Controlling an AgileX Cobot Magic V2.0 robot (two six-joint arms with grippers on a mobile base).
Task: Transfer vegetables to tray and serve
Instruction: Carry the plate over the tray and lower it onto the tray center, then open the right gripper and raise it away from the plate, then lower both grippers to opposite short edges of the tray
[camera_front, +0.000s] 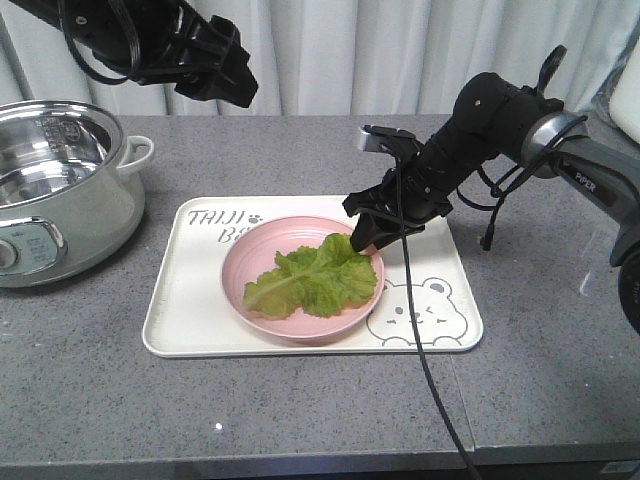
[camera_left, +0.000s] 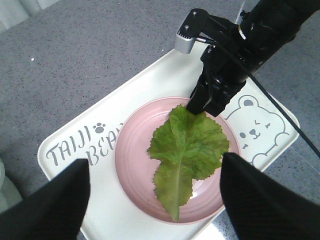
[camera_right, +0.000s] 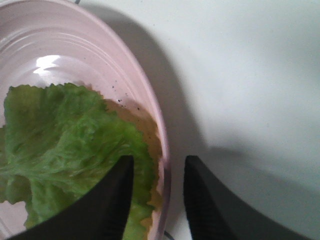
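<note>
Two fingers of the right gripper (camera_front: 366, 238) stand slightly apart across the right-hand rim of the pink plate (camera_front: 240, 300). One is over the lettuce (camera_front: 315, 275), the other outside over the tray (camera_front: 180, 320), and nothing is pinched between them. Straddling the rim this way suits nipping the leaf's edge or taking the plate itself; I cannot tell which. The lettuce lies flat in the plate, which sits mid-tray, so the plate's wall stands between leaf and tray floor.

In the upper left of the front view the left gripper (camera_front: 228, 80) hangs high, jaws wide and empty, probably held clear as a lookout. A steel pot (camera_front: 60, 190) sits at the left edge on the grey counter (camera_front: 300, 420), well apart from the tray. A black cable (camera_front: 415, 320) drapes over the bear drawing (camera_front: 420, 312) and could drag.
</note>
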